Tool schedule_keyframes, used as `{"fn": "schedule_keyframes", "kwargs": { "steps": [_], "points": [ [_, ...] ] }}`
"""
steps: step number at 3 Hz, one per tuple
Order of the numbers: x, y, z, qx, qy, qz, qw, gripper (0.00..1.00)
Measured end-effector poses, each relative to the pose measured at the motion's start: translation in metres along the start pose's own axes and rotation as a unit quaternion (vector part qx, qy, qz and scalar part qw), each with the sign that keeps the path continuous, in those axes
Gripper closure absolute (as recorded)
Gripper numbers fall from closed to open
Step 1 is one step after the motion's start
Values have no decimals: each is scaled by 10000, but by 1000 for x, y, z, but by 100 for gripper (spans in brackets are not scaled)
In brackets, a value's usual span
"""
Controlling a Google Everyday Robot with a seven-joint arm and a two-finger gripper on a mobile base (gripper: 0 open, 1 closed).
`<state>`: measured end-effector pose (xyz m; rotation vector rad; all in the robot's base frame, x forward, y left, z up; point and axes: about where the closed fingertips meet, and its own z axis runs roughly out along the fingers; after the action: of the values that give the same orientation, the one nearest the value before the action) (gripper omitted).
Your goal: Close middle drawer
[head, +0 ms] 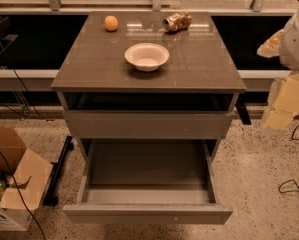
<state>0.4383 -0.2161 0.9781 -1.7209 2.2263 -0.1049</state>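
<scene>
The middle drawer (148, 171) is pulled far out of the grey-brown cabinet. Its long bare grey tray is empty and its plain front panel (148, 214) is nearest the camera. Above it, the uppermost drawer front (148, 124) sits only slightly out, with a dark gap under the countertop. My arm is at the right edge of the camera view. Its gripper (283, 103), a pale yellowish part, hangs to the right of the cabinet, well apart from the open drawer.
On the cabinet top (89, 69) are a white bowl (146, 56), an orange (111, 23) and a crushed can (177, 21). An open cardboard box (11, 179) stands on the floor at left. Cables lie on the floor at left and right. A dark bench runs behind.
</scene>
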Motion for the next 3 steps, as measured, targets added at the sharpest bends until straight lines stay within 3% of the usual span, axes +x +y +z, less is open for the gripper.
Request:
{"fn": "schedule_keyframes", "kwargs": {
  "steps": [2,3],
  "points": [
    [-1,31,46,-199,-404,-114,9989,58],
    [3,53,104,-392,-818,67,9959,81]
  ]
}}
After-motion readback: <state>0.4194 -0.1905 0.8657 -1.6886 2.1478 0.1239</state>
